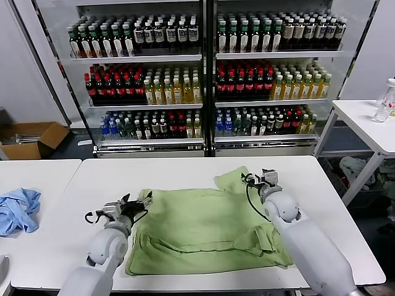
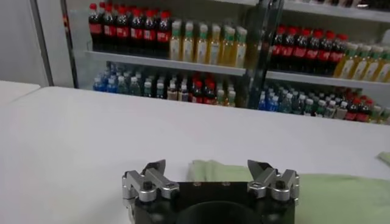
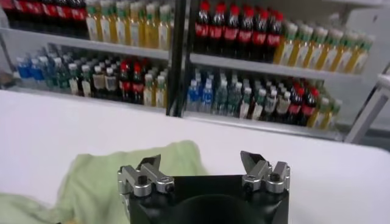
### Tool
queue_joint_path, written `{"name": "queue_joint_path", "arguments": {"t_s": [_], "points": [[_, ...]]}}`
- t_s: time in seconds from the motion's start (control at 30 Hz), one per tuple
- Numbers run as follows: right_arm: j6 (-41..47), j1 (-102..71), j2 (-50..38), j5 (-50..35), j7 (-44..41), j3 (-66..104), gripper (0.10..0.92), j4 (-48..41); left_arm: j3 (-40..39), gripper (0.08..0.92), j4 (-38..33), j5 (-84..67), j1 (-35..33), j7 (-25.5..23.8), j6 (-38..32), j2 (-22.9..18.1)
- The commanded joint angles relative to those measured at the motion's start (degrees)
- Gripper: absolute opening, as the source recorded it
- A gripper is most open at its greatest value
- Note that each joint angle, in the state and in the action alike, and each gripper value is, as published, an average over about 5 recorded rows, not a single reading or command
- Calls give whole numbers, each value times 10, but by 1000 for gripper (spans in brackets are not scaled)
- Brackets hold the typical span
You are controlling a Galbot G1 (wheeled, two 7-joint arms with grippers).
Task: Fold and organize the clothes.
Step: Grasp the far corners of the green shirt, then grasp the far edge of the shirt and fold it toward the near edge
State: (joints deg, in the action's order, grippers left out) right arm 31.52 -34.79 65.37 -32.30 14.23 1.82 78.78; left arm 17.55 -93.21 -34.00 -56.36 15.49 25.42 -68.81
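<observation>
The light green shirt (image 1: pixel 207 225) lies partly folded on the white table (image 1: pixel 185 169), one sleeve sticking out toward the far right. My left gripper (image 1: pixel 143 198) is open and empty at the shirt's far-left corner; its wrist view shows the gripper (image 2: pixel 207 165) above a strip of green fabric (image 2: pixel 329 189). My right gripper (image 1: pixel 259 177) is open and empty over the shirt's far-right sleeve; in its wrist view the gripper (image 3: pixel 200 160) has the green sleeve (image 3: pixel 97 176) beside it. No collar, buttons or print show.
A light blue cloth (image 1: pixel 17 208) lies on a second table at the left. Shelves of bottles (image 1: pixel 203 68) stand behind the table. A side table (image 1: pixel 364 120) with a bottle is at the far right. A cardboard box (image 1: pixel 31 139) is on the floor.
</observation>
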Motion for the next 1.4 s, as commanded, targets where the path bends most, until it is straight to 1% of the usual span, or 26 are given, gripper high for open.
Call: {"name": "queue_joint_path", "arguments": {"t_s": [0.03, 0.17, 0.23, 0.33, 0.4, 0.6, 0.77, 0.9, 1.03, 1.1, 1.2, 1.27, 1.4], "points": [[6, 46, 41, -11, -6, -23, 823, -125, -42, 823, 84, 1, 66, 6, 5, -22], [7, 32, 43, -10, -8, -20, 823, -120, -47, 818, 82, -5, 63, 7, 16, -27], [8, 24, 41, -12, -10, -20, 823, -116, -49, 796, 82, -3, 62, 10, 23, -30], [10, 11, 38, -14, -12, -20, 817, -106, -50, 725, 83, 0, 60, 14, 31, -34], [10, 3, 35, -17, -13, -20, 788, -100, -49, 664, 81, -1, 56, 15, 34, -34], [10, -20, 26, -27, -17, -14, 621, -81, -45, 491, 68, -6, 40, 11, 33, -30], [7, -35, 18, -32, -20, -6, 474, -60, -38, 353, 56, -30, 29, -2, 11, -23], [-1, -44, 7, -31, -27, 3, 361, -24, -32, 231, 25, -50, 17, -19, -9, -14], [-23, -56, -7, -25, -27, 13, 248, 22, -22, 126, -21, -64, 0, -29, -15, -4], [-35, -64, -16, -20, -26, 19, 188, 52, -15, 95, -46, -70, -9, -31, -15, 1], [-48, -81, -35, -18, -25, 31, 124, 111, -3, 83, -80, -79, -26, -34, -16, 11], [-53, -94, -51, -18, -25, 40, 111, 150, 6, 83, -105, -88, -42, -36, -16, 19], [-57, -130, -84, -19, -21, 60, 111, 218, 27, 83, -148, -105, -79, -37, -17, 35]]}}
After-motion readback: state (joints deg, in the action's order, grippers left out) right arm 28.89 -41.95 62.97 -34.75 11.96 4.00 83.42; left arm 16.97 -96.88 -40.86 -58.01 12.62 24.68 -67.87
